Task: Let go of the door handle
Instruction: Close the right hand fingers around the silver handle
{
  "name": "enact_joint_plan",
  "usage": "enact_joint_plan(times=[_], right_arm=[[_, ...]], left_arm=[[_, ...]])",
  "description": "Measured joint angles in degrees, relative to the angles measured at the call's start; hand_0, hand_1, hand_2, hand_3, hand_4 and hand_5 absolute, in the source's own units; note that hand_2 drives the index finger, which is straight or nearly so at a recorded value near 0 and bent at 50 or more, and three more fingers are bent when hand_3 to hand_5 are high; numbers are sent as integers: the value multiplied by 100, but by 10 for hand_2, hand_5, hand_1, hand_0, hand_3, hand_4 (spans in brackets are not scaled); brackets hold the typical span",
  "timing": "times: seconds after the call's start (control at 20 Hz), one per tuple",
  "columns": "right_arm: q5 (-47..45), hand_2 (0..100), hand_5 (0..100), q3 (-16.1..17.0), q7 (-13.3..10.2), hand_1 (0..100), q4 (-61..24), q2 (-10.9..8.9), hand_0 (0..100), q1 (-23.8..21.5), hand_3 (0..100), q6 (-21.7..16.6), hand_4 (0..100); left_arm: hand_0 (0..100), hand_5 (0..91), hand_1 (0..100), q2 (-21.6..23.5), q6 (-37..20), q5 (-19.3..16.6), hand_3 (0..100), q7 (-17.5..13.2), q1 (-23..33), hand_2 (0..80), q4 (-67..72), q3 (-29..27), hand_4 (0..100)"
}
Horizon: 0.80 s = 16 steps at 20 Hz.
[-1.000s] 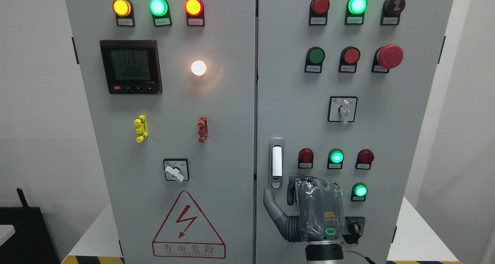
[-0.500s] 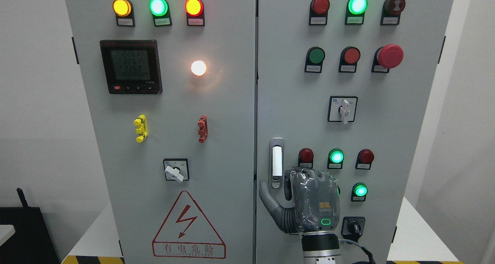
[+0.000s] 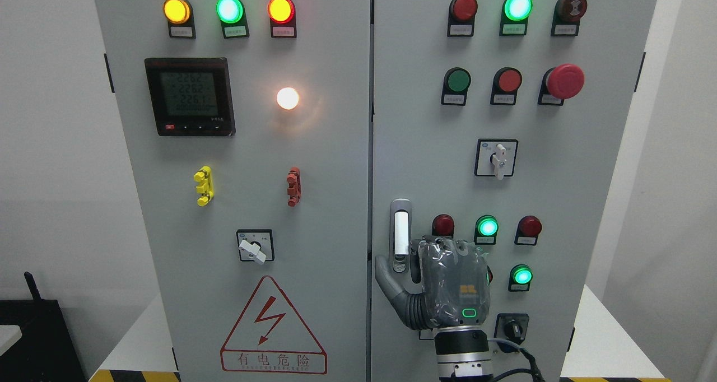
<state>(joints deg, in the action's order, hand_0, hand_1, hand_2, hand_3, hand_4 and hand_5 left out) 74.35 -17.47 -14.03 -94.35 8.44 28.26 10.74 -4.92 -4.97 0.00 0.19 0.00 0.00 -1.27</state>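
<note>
Handle sits upright in its recessed plate at the left edge of the right door, just beside the seam between the two doors. My right hand is raised just right of and below it, back of the hand toward the camera, wrist entering from the bottom edge. My thumb juts out to the left under the handle's lower end, its tip near the seam. My fingers curl away from the camera toward the door, so I cannot tell whether they are pinching the handle or merely lie beside it; the back of the hand hides the contact.

Open panel lies above the hand, between the handle and the rotary switch. To the right it is crowded: a red lamp just above my knuckles, a green lamp beside it, another green lamp near the hand's right edge, and a black knob beside the wrist. Something on the panel behind the palm is covered. The warning triangle on the left door is well clear to the left. A cable loops by the wrist and is cut off at the bottom edge.
</note>
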Motion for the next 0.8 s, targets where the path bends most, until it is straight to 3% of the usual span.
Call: enact_joint_plan(times=[0.8], right_arm=[[9, 1000, 958, 52, -44, 364, 71, 5, 489, 12, 1000, 56, 1000]], left_arm=[[120, 0, 389, -1, -9, 0, 0, -2, 0, 0, 0, -16, 0]])
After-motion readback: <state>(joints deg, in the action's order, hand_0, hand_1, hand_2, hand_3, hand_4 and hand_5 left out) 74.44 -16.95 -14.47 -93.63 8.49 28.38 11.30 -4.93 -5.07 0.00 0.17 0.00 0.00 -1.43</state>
